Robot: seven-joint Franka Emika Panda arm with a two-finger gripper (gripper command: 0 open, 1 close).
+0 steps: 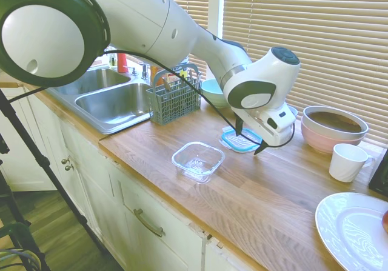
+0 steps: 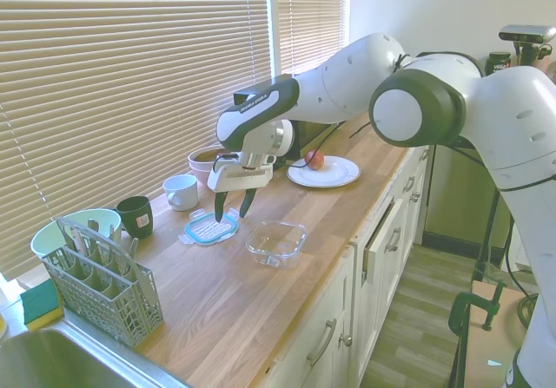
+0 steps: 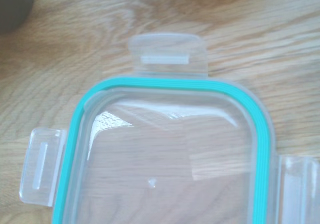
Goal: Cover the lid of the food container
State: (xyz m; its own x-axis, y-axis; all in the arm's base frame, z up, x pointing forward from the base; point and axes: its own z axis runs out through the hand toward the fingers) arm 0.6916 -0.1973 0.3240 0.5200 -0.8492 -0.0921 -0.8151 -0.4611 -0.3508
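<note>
The lid (image 1: 237,142), clear plastic with a light blue rim and snap tabs, lies flat on the wooden counter. In the second exterior view the lid (image 2: 208,228) rests left of the food container (image 2: 276,241). That food container (image 1: 198,160) is a small square clear glass dish, standing empty a short way in front of the lid. My gripper (image 1: 250,139) points down at the lid's right edge, open, its dark fingers apart just over the lid. From the other side the gripper (image 2: 231,207) shows nothing held. In the wrist view the lid (image 3: 170,82) fills the picture, one tab toward a dark mug.
A grey cutlery basket (image 1: 173,98) and the sink (image 1: 115,101) lie at the left. Stacked bowls (image 1: 333,125), a white mug (image 1: 347,162) and a white plate (image 1: 354,231) stand at the right. A dark mug (image 2: 135,216) sits behind the lid; an apple (image 2: 314,159) rests on the plate.
</note>
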